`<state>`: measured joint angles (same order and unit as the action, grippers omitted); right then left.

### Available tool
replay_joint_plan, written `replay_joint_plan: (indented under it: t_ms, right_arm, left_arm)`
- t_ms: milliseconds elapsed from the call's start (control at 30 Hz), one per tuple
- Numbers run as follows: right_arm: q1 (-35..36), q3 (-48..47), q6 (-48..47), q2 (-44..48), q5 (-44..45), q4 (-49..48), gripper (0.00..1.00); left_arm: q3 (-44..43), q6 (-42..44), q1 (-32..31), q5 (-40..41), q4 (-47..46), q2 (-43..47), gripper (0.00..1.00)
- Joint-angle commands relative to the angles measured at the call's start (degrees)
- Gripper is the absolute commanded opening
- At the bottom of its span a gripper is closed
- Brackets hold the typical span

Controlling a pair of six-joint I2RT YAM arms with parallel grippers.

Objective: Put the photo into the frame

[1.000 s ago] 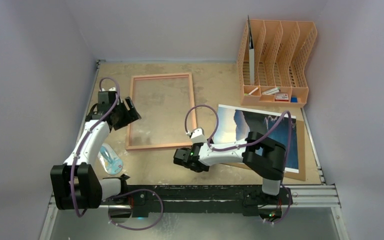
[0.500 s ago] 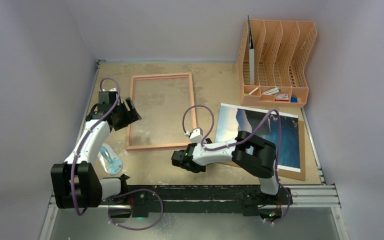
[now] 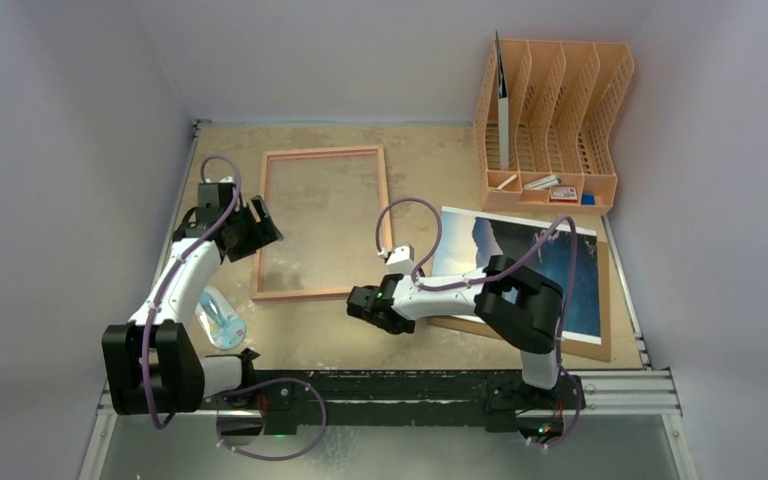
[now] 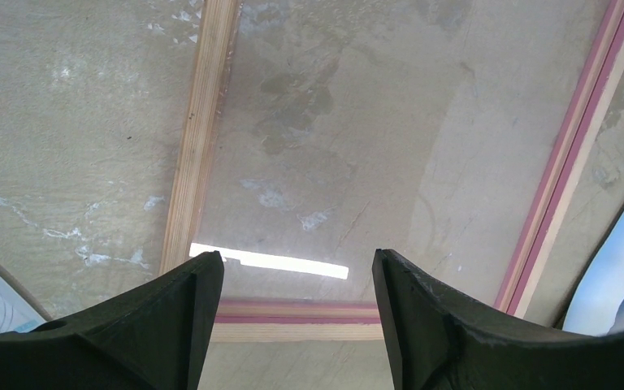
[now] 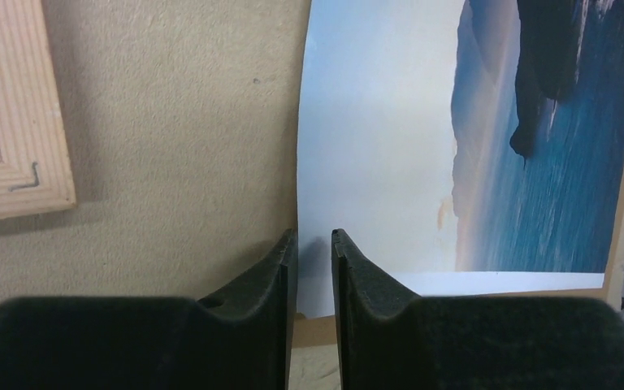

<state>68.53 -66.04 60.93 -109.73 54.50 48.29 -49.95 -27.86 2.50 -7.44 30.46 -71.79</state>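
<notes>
The frame lies flat at the table's middle left, back side up, its clear pane showing the table. My left gripper hovers open by its left rail; in the left wrist view the frame's near rail runs between the wide-apart fingers of that gripper. The photo, sea and cliffs face up, lies to the right on a brown backing sheet. My right gripper sits low at the photo's near left corner. Its jaws stand a narrow gap apart, with the photo's white edge showing in that gap.
An orange file rack stands at the back right with a sheet upright in its left slot. A clear bluish object lies beside the left arm. A corner of the frame shows left of the right gripper.
The right gripper's jaws have narrowed a good deal, and it has shifted slightly away from the near edge, toward the photo's corner. The left arm has not moved.
</notes>
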Motion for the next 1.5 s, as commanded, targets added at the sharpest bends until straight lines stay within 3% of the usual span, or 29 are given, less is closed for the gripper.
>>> replay_joint_plan:
  t_ms: [0,533,800,1067,1467]
  right_arm:
    - [-1.04,-0.88,1.65,3.04,3.69,0.33,0.24]
    - [-5.15,2.24,-2.94,5.05,1.18,-6.37,0.22]
    - [-6.46,3.29,-5.73,5.98,-2.25,-9.70,0.44]
    - [-16.45,10.36,-12.44,22.35,-16.43,-25.66,0.64]
    - [-41.20,27.14,-12.38,36.50,-30.83,-37.66,0.89]
  left_arm:
    - [-0.14,0.87,-0.09,0.15,-1.54,-0.11,0.70]
    - [-0.23,0.87,-0.09,-0.38,-1.45,-0.46,0.70]
    - [-0.18,0.96,-0.10,-1.18,-1.28,-0.11,0.70]
    - [0.03,1.22,-1.98,-11.83,-4.88,1.88,0.70]
    - [1.29,-9.19,-23.55,-15.95,-19.92,-0.43,0.71]
